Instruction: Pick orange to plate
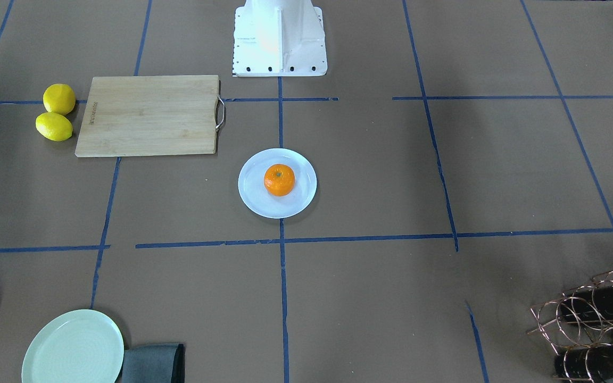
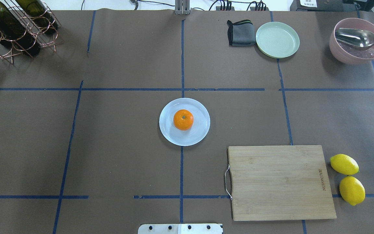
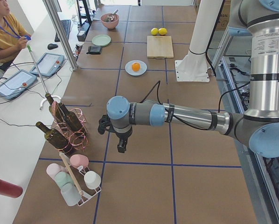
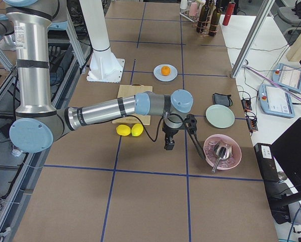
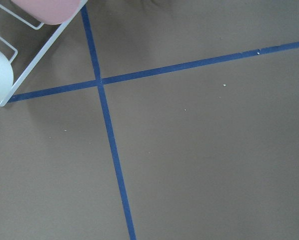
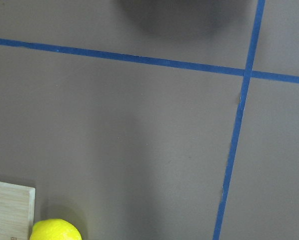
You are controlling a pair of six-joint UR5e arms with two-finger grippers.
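Observation:
The orange (image 1: 279, 180) sits on the middle of the white plate (image 1: 250, 198) at the table's centre, stem dimple up; the overhead view shows the orange (image 2: 183, 119) on the plate (image 2: 171, 136) too. No gripper is near them. My left gripper (image 3: 122, 143) hangs over bare table far from the plate, beside the bottle rack, and shows only in the left side view. My right gripper (image 4: 169, 143) hangs near the lemons and the pink bowl, only in the right side view. I cannot tell whether either is open or shut.
A wooden cutting board (image 2: 281, 182) lies with two lemons (image 2: 344, 164) beside it. A pale green plate (image 2: 277, 39), a grey cloth (image 2: 240, 33) and a pink bowl (image 2: 342, 52) with a metal scoop stand at the far right. A wire bottle rack (image 2: 15, 29) stands far left.

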